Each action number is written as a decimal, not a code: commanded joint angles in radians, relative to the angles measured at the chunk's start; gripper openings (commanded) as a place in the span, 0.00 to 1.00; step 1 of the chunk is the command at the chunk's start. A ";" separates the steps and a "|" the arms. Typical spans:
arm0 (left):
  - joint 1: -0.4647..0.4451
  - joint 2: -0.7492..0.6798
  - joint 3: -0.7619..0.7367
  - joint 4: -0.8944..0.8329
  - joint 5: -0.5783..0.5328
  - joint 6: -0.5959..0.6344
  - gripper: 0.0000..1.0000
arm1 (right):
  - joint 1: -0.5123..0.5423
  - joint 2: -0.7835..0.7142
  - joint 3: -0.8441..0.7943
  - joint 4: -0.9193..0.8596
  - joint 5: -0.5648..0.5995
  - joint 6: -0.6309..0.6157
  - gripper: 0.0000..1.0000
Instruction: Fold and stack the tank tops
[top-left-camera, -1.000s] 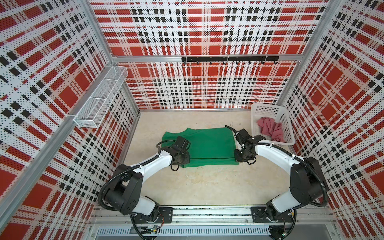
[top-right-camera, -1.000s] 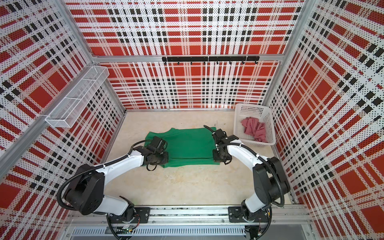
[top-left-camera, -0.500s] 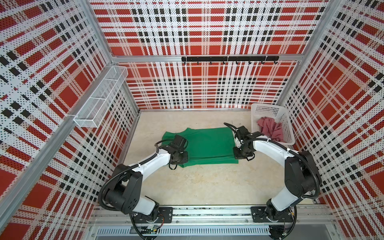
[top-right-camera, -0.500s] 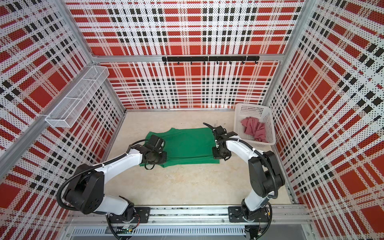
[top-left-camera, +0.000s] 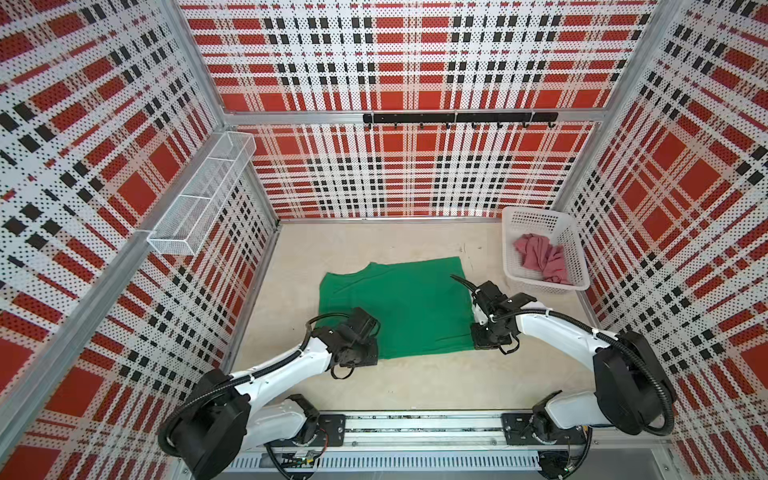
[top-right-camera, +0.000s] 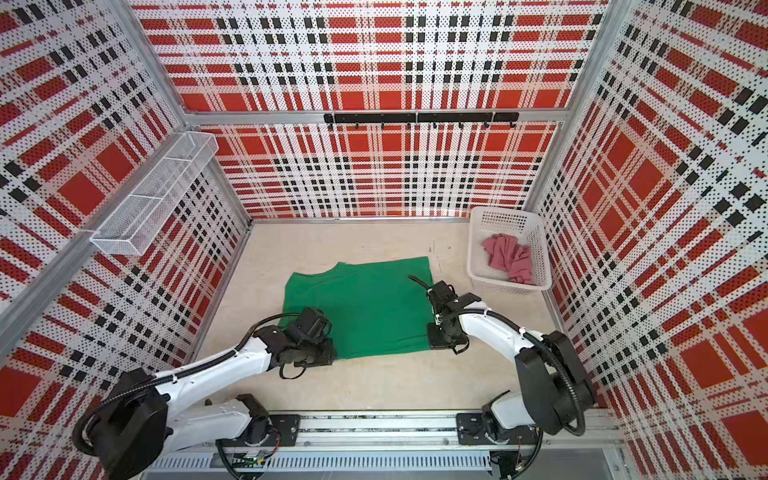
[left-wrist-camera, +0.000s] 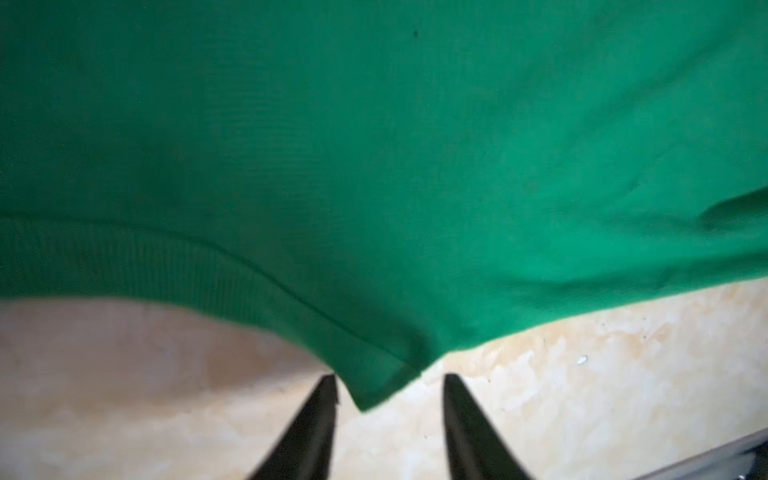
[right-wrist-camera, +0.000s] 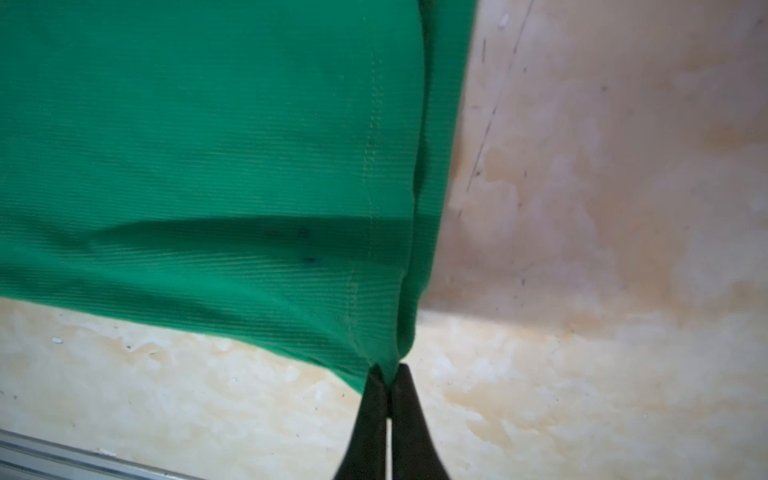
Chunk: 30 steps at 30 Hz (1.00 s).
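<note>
Stands parted at the left gripper (left-wrist-camera: 388, 380), a corner of the green tank top (top-left-camera: 399, 303) loose between; pinches the other near corner at the right gripper (right-wrist-camera: 388, 370). Lies flat on the table (top-left-camera: 415, 382), pink tank top (top-left-camera: 540, 259) bunched in the basket (top-left-camera: 540, 287) far right.

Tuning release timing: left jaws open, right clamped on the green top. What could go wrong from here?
1. The right gripper is shut on a near corner of the green tank top while the left gripper is open; pulling with the right alone would likely skew the cloth.
2. The other corner lies between the left fingers; retracting could snag it.
3. The pink tank top is crumpled in the basket, so finding its corners may be hard.
</note>
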 joint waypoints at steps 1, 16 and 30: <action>-0.007 -0.070 -0.029 -0.023 -0.025 -0.112 0.60 | 0.005 -0.045 -0.004 0.033 0.015 0.023 0.00; -0.066 0.013 -0.004 0.042 -0.077 -0.173 0.44 | 0.007 -0.040 -0.004 0.043 0.027 0.011 0.00; -0.213 0.226 0.256 -0.238 -0.276 -0.022 0.34 | 0.007 -0.030 -0.009 0.046 0.033 0.008 0.00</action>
